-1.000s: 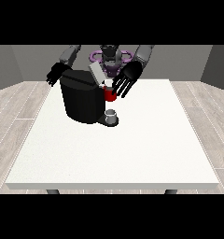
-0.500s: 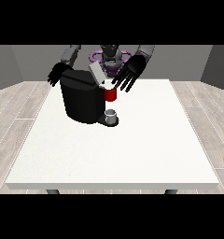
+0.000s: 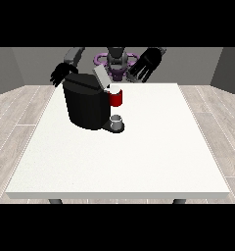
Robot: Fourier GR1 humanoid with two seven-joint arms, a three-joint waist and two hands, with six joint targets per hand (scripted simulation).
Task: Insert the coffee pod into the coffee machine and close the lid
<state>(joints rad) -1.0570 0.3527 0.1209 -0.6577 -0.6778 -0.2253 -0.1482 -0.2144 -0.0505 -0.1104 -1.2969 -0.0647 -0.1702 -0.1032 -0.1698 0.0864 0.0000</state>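
On the tabletop [image 3: 139, 157], seen from the front, the black coffee machine [image 3: 87, 105] stands with its grey lid [image 3: 101, 76] tilted up, so closing is judged not yet done. A red thing at the machine [image 3: 116, 97] sits at its front, and a grey thing [image 3: 117, 120] rests on the base below; whether that is the pod cannot be told. At the view's right, the hand [image 3: 145, 63] hangs raised with fingers spread, holding nothing. At the view's left, the hand [image 3: 62, 74] hovers behind the machine, fingers relaxed, empty.
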